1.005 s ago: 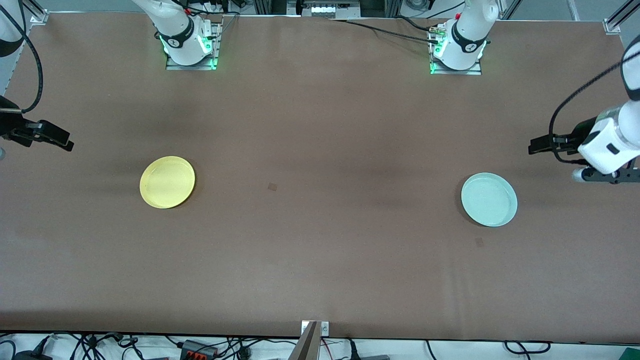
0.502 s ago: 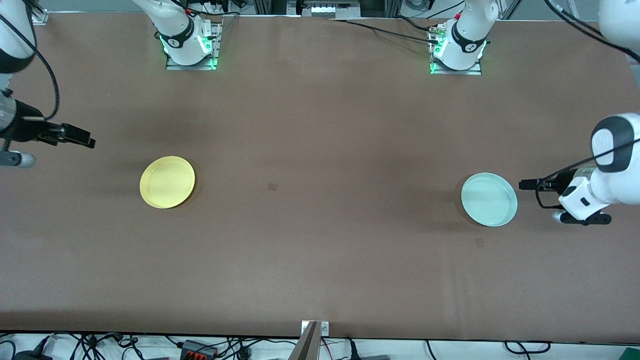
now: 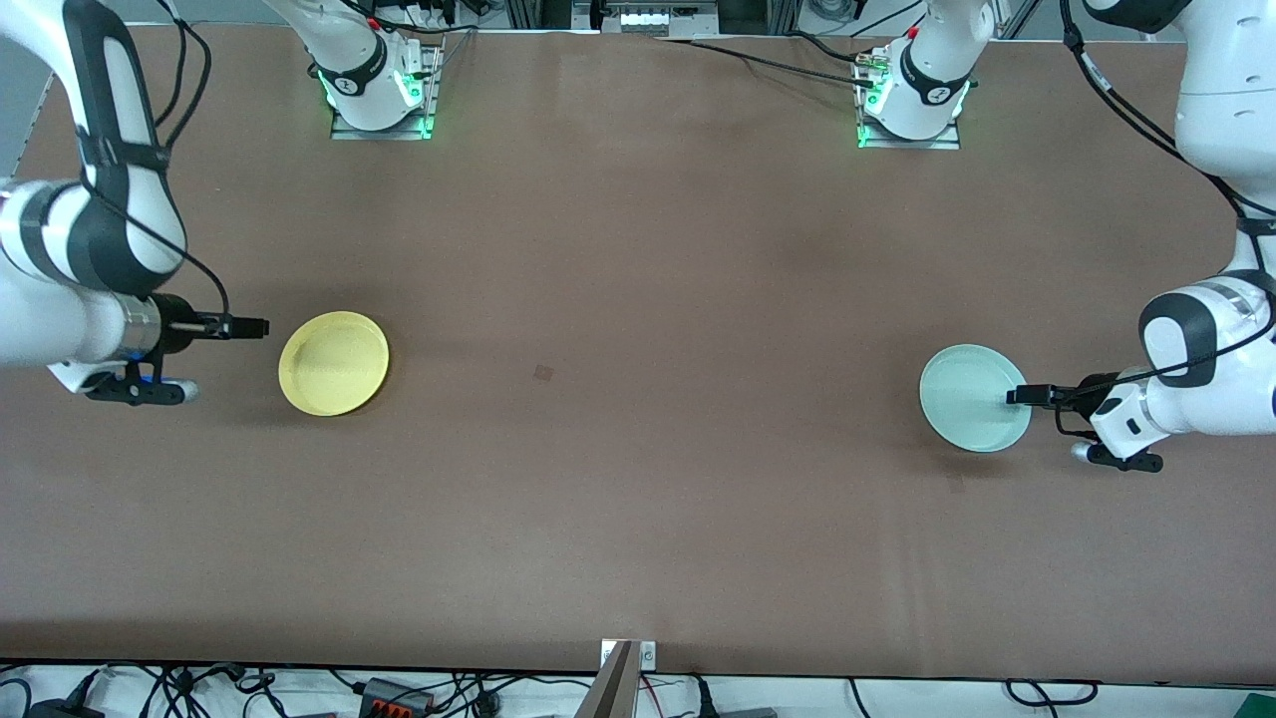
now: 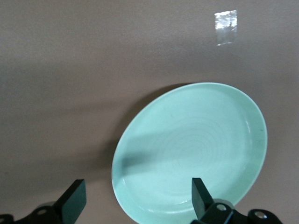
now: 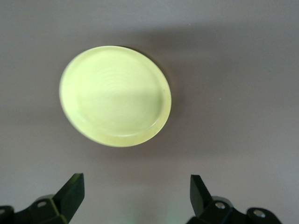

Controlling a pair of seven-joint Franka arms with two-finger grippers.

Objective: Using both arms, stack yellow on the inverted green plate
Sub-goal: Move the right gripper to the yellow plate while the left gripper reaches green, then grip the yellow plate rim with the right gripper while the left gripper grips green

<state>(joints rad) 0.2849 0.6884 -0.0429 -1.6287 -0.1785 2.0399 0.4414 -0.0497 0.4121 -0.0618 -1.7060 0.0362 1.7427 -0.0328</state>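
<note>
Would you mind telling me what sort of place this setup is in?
Most likely a robotics lab bench: four arms bolted to a brown-covered table, loose cables along its edge, and only a yellow plate and a green plate as test props.

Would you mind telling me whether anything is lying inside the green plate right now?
The green plate sits rim up and holds nothing; its bowl shows only a shadow. The open left hand reaches over its rim. What lies under the plate is covered.
</note>
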